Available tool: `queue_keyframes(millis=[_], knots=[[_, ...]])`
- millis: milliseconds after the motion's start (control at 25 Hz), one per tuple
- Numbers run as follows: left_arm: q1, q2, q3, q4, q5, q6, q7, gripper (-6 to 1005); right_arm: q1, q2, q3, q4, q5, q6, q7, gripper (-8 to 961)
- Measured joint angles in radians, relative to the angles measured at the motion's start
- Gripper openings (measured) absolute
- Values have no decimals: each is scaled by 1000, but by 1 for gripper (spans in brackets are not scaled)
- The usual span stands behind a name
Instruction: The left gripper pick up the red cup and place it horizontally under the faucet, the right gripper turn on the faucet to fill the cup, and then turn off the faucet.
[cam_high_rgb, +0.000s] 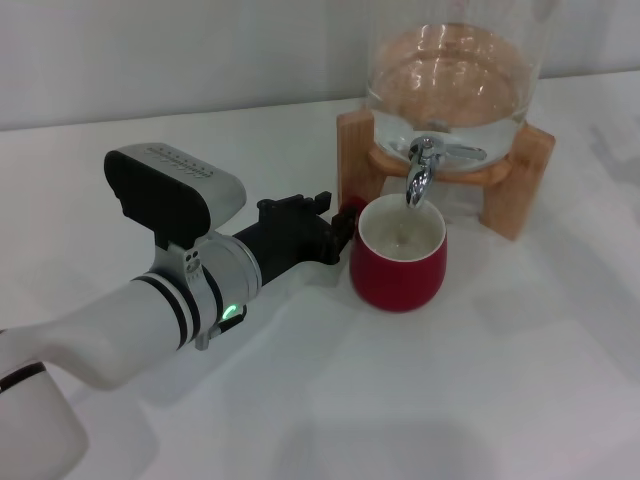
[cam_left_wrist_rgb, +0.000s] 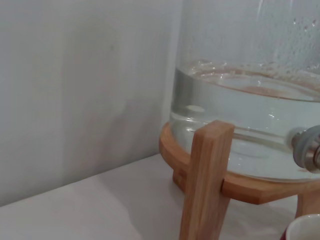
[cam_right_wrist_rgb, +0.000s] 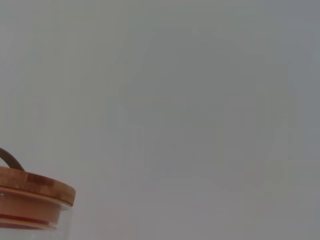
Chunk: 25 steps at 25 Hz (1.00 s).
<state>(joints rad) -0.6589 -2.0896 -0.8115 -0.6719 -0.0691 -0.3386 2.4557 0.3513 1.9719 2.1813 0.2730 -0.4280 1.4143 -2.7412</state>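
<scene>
The white tabletop (cam_high_rgb: 520, 380) carries, near its far edge toward the right corner, a clear glass water jar (cam_high_rgb: 455, 70) resting on a pale wooden stand (cam_high_rgb: 520, 175); the right wrist view catches only the jar's wooden lid (cam_right_wrist_rgb: 32, 195). The left arm, silver-grey with black rings and a green light, reaches in from the near left corner. The squat dark-red ceramic cup (cam_high_rgb: 398, 255) with its white inside stands upright on the tabletop directly under the small shiny chrome faucet (cam_high_rgb: 425, 165), spout above the cup's mouth. The left pincer (cam_high_rgb: 340, 232) sits at the cup's handle side, apparently clamped on the handle. The right pincer is out of sight. To do this step well, I judge the cup should stay steady and centred under the spout while the lever gets turned.
</scene>
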Motion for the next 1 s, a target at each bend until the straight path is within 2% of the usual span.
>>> queue_keyframes(millis=[200, 400, 640, 760, 1000], knots=[[13, 1, 2, -7, 4, -9, 0, 338, 0, 1, 0, 0, 0, 0, 0, 674], [79, 7, -1, -25, 37, -80, 8, 338, 0, 0, 1, -3, 0, -1, 0, 674], [256, 8, -74, -133, 195, -116, 51, 339, 0, -2, 7, -7, 0, -6, -1, 674], [348, 6, -126, -184, 230, -129, 92, 339, -2, -3, 7, -8, 0, -9, -2, 674], [441, 4, -195, -215, 239, -227, 143, 339, -33, -6, 8, -7, 0, -15, -2, 674]])
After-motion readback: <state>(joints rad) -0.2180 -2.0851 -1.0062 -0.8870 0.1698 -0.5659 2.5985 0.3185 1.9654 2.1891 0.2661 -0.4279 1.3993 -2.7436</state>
